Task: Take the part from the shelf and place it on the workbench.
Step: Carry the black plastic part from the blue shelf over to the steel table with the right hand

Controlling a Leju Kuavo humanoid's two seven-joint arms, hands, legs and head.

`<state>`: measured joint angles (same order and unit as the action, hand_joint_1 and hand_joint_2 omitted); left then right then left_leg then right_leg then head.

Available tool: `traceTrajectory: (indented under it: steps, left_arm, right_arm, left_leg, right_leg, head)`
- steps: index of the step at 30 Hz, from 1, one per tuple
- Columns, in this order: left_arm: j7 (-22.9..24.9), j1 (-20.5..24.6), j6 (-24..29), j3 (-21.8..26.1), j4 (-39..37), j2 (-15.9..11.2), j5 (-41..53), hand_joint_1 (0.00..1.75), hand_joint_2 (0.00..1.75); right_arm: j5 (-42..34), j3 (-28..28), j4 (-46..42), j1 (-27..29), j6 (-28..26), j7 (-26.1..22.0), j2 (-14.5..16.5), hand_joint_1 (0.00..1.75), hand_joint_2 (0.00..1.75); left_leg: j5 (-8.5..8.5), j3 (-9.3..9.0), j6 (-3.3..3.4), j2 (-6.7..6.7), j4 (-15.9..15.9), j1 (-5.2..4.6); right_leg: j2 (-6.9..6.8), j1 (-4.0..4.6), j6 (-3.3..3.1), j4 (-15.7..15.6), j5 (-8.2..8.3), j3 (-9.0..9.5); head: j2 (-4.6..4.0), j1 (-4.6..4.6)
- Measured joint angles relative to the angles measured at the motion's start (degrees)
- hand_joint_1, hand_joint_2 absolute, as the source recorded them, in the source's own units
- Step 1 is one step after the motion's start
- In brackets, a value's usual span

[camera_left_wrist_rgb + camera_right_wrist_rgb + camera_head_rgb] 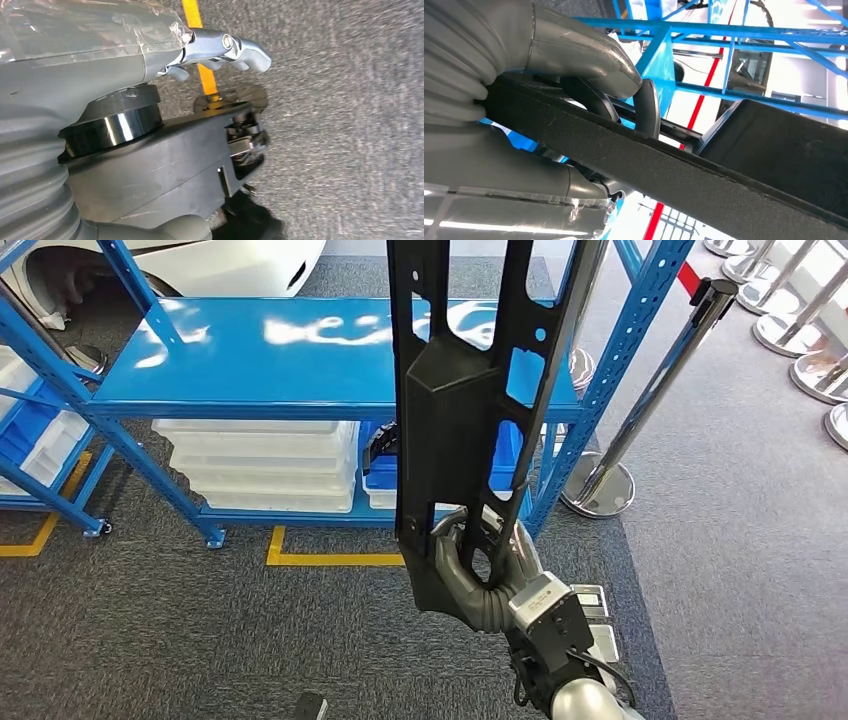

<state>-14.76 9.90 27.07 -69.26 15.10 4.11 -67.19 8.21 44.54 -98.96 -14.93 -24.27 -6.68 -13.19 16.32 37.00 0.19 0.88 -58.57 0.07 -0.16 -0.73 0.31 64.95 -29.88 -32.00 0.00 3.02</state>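
Grey carpet and a glossy blue steel shelf [280,360] lie behind the long black part [470,410], a matte moulded panel with cut-out slots, held upright off the shelf. It looks stiff and light but top-heavy, best gripped through a low slot, where the right hand [470,550] curls; the left hand [220,50] hangs with fingers loosely curled on nothing.

Right hand [470,550] raised, fingers [649,107] clenched

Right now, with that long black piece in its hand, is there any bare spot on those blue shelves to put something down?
Yes: the top blue shelf is bare, left of the black part that the right hand holds upright. Below it is crowded: stacked white trays and a blue bin fill the lower level.
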Motion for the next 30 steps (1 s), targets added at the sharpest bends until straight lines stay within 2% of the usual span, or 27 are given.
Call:
traceTrajectory:
  steps: [1, 2, 4, 5, 6, 7, 9, 10, 11, 12, 13, 14, 16, 17, 18, 19, 20, 21, 22, 24, 25, 26, 27, 28, 29, 30]
  left_arm:
    - [0.1, 0.0, 0.0, 0.0, 0.0, 0.0, 0.0, 0.0, 1.75]
    - [0.1, 0.1, 0.0, 0.0, 0.0, 0.0, 0.1, 0.0, 1.75]
    - [0.2, 0.1, -0.1, 0.0, 0.0, 0.0, 0.2, 0.0, 1.75]
    - [0.3, 0.0, -0.1, 0.0, 0.0, 0.0, 0.2, 0.0, 1.75]
    - [0.3, 0.0, -0.1, 0.0, 0.0, 0.0, 0.3, 0.0, 1.75]
    - [0.3, 0.1, -0.1, 0.0, 0.0, 0.0, 0.4, 0.0, 1.75]
    - [0.3, 0.2, -0.1, 0.0, 0.0, 0.0, 0.6, 0.0, 1.75]
    - [0.4, 0.3, -0.1, 0.0, 0.0, 0.0, 0.6, 0.0, 1.75]
    - [0.4, 0.3, -0.1, 0.0, 0.0, 0.0, 0.6, 0.0, 1.75]
    - [0.4, 0.3, -0.1, 0.0, 0.0, 0.0, 0.6, 0.0, 1.75]
    - [0.5, 0.3, -0.1, 0.0, 0.0, 0.0, 0.6, 0.0, 1.75]
    - [0.6, 0.3, -0.1, 0.0, 0.0, 0.0, 0.6, 0.0, 1.75]
    - [0.6, 0.5, -0.1, -0.1, 0.0, 0.0, 0.6, 0.0, 1.75]
    - [0.6, 0.5, -0.1, -0.1, 0.0, 0.0, 0.6, 0.0, 1.75]
    - [0.6, 0.6, -0.1, -0.1, 0.0, 0.0, 0.6, 0.0, 1.75]
    - [0.6, 0.5, -0.2, -0.1, 0.0, 0.0, 0.6, 0.0, 1.75]
    - [0.6, 0.5, -0.2, -0.1, 0.0, 0.0, 0.7, 0.0, 1.75]
    - [0.6, 0.4, -0.2, -0.1, 0.0, 0.0, 0.7, 0.0, 1.75]
    - [0.6, 0.4, -0.2, -0.1, 0.0, 0.0, 0.8, 0.0, 1.75]
    - [0.6, 0.4, -0.3, -0.1, 0.0, 0.0, 1.0, 0.0, 1.75]
    - [0.6, 0.4, -0.3, -0.1, 0.0, 0.0, 1.1, 0.0, 1.75]
    - [0.6, 0.4, -0.3, -0.1, 0.0, 0.0, 1.1, 0.0, 1.75]
    - [0.6, 0.4, -0.3, -0.1, 0.0, 0.0, 1.2, 0.0, 1.75]
    - [0.6, 0.4, -0.3, -0.1, 0.0, 0.0, 1.2, 0.0, 1.75]
    - [0.7, 0.4, -0.3, -0.1, 0.0, 0.0, 1.3, 0.0, 1.75]
    - [0.7, 0.4, -0.3, -0.1, 0.0, 0.0, 1.4, 0.0, 1.75]
  right_arm:
    - [0.1, -0.1, -0.1, 0.0, 0.0, 0.1, 0.0, 1.75, 1.75]
    - [0.1, -0.2, -0.3, 0.1, -0.1, 0.1, 0.0, 1.75, 1.75]
    - [0.1, -0.2, -0.4, 0.3, -0.1, 0.1, -0.1, 1.75, 1.75]
    - [0.1, -0.2, -0.4, 0.3, -0.1, 0.1, -0.1, 1.75, 1.75]
    - [0.1, -0.3, -0.4, 0.4, 0.0, 0.2, 0.0, 1.75, 1.75]
    - [0.1, -0.3, -0.5, 0.4, 0.1, 0.2, 0.0, 1.75, 1.75]
    - [0.1, -0.3, -0.5, 0.6, 0.2, 0.3, 0.0, 1.75, 1.75]
    - [0.1, -0.3, -0.5, 0.7, 0.2, 0.3, 0.0, 1.75, 1.75]
    - [0.1, -0.3, -0.5, 0.8, 0.2, 0.3, 0.0, 1.75, 1.75]
    - [0.1, -0.3, -0.5, 0.9, 0.2, 0.3, 0.0, 1.75, 1.75]
    - [0.1, -0.3, -0.5, 1.0, 0.2, 0.4, -0.1, 1.75, 1.75]
    - [0.1, -0.3, -0.5, 1.0, 0.2, 0.4, 0.0, 1.75, 1.75]
    - [0.1, -0.4, -0.7, 1.1, 0.2, 0.4, 0.0, 1.75, 1.75]
    - [0.1, -0.5, -0.7, 1.1, 0.3, 0.3, 0.0, 1.75, 1.75]
    - [0.1, -0.5, -0.8, 1.1, 0.3, 0.3, 0.0, 1.75, 1.75]
    - [0.0, -0.6, -0.8, 1.1, 0.4, 0.3, 0.0, 1.75, 1.75]
    - [-0.1, -0.8, -0.8, 1.2, 0.4, 0.3, -0.1, 1.75, 1.75]
    - [-0.2, -0.9, -0.8, 1.3, 0.5, 0.3, -0.1, 1.75, 1.75]
    - [-0.3, -1.0, -0.8, 1.4, 0.5, 0.3, -0.1, 1.75, 1.75]
    - [-0.4, -1.2, -0.8, 1.6, 0.5, 0.3, -0.1, 1.75, 1.75]
    - [-0.4, -1.3, -0.8, 1.7, 0.5, 0.3, -0.1, 1.75, 1.75]
    - [-0.4, -1.3, -0.8, 1.8, 0.5, 0.3, -0.1, 1.75, 1.75]
    - [-0.4, -1.4, -0.8, 1.9, 0.5, 0.3, -0.1, 1.75, 1.75]
    - [-0.4, -1.6, -0.8, 1.9, 0.5, 0.3, -0.1, 1.75, 1.75]
    - [-0.4, -1.7, -0.8, 2.0, 0.5, 0.3, -0.1, 1.75, 1.75]
    - [-0.4, -1.8, -0.8, 2.0, 0.5, 0.3, -0.1, 1.75, 1.75]
  left_leg:
    - [-0.38, 0.57, -0.3, -0.01, -0.5, -0.04]
    - [-0.81, 0.93, -0.61, -0.02, -0.7, -0.05]
    - [-1.61, 1.28, -1.32, -0.11, -0.8, 0.02]
    - [-1.14, 1.59, -1.69, -0.23, -1.2, 0.09]
    - [0.36, 2.13, -2.04, -0.36, -2.5, 0.14]
    - [2.88, 2.92, -2.34, -0.47, -4.8, 0.24]
    - [8.59, 4.62, -2.74, -0.5, -12.1, 0.41]
    - [10.06, 5.01, -2.86, -0.5, -15.6, 0.48]
    - [10.12, 4.71, -2.9, -0.5, -17.6, 0.52]
    - [8.99, 3.55, -2.85, -0.51, -17.8, 0.55]
    - [7.37, 1.34, -2.69, -0.52, -15.9, 0.56]
    - [6.24, -1.67, -2.43, -0.58, -12.3, 0.54]
    - [6.61, -7.68, -1.78, -0.73, -3.4, 0.32]
    - [7.21, -9.27, -1.5, -0.8, -0.5, 0.15]
    - [7.5, -9.82, -1.23, -0.82, 1.0, -0.05]
    - [7.02, -9.4, -0.93, -0.8, 1.4, -0.05]
    - [6.27, -8.84, -0.55, -0.69, 1.7, -0.01]
    - [5.56, -8.2, -0.08, -0.59, 1.9, 0.09]
    - [4.76, -7.4, 0.35, -0.47, 2.1, 0.2]
    - [3.43, -5.74, 0.93, -0.37, 2.0, 0.09]
    - [2.81, -4.79, 1.04, -0.36, 1.8, -0.02]
    - [2.23, -3.8, 1.07, -0.36, 1.5, -0.12]
    - [1.71, -2.79, 1.07, -0.35, 1.2, -0.21]
    - [1.27, -1.83, 1.03, -0.35, 0.8, -0.29]
    - [0.9, -0.96, 0.97, -0.36, 0.4, -0.35]
    - [0.61, -0.27, 0.84, -0.37, 0.0, -0.47]
  right_leg:
    - [0.05, 0.09, -0.33, -3.4, -0.83, 2.12]
    - [0.1, 0.2, -0.73, -5.5, -1.74, 3.22]
    - [0.11, 0.28, -1.64, -6.4, -1.62, 3.22]
    - [0.04, 0.23, -2.09, -6.5, -1.09, 2.81]
    - [-0.04, 0.15, -2.57, -6.6, -0.47, 2.28]
    - [-0.13, 0.05, -2.95, -6.7, 0.2, 1.61]
    - [-0.15, 0.1, -3.27, -6.6, 1.49, -0.05]
    - [-0.15, 0.13, -3.24, -6.5, 2.16, -0.96]
    - [-0.15, 0.14, -3.19, -6.4, 2.81, -1.87]
    - [-0.14, 0.15, -3.1, -6.2, 3.43, -2.78]
    - [-0.11, 0.16, -2.99, -6.1, 4.05, -3.64]
    - [-0.07, 0.17, -2.82, -6.1, 4.67, -4.36]
    - [-0.04, 0.26, -2.23, -6.1, 5.91, -5.37]
    - [-0.08, 0.24, -1.87, -6.2, 6.5, -5.57]
    - [-0.14, 0.19, -1.46, -6.4, 7.15, -5.7]
    - [-0.14, 0.18, -1.04, -6.7, 7.84, -5.8]
    - [-0.07, 0.15, -0.66, -6.7, 7.76, -6.13]
    - [-0.01, 0.16, -0.34, -6.0, 6.65, -6.69]
    - [0.06, 0.18, -0.12, -4.2, 4.37, -7.48]
    - [0.08, 0.1, 0.08, 2.5, -1.62, -9.31]
    - [0.08, 0.1, 0.13, 6.2, -3.42, -9.95]
    - [0.08, 0.11, 0.14, 8.9, -3.7, -10.01]
    - [0.08, 0.12, 0.09, 9.8, -2.74, -9.29]
    - [0.07, 0.14, -0.05, 8.9, -1.13, -7.7]
    - [0.07, 0.22, -0.31, 6.0, 0.31, -5.12]
    - [0.05, 0.35, -0.69, 2.0, 0.55, -2.19]
  head:
    - [0.0, 0.17]
    - [0.0, 0.3]
    - [0.0, 0.39]
    - [0.0, 0.44]
    - [0.0, 0.3]
    - [0.0, 0.0]
    - [0.0, -0.83]
    - [0.0, -1.2]
    - [0.0, -1.5]
    - [0.0, -1.78]
    - [0.0, -2.05]
    - [0.0, -2.24]
    - [0.0, -2.39]
    - [0.0, -2.25]
    - [0.0, -2.21]
    - [0.0, -2.13]
    - [0.0, -2.14]
    - [0.0, -2.08]
    - [0.0, -1.83]
    - [0.0, -1.19]
    - [0.0, -0.97]
    - [0.0, -0.79]
    - [0.0, -0.66]
    - [0.0, -0.53]
    - [0.0, -0.37]
    - [0.0, -0.23]
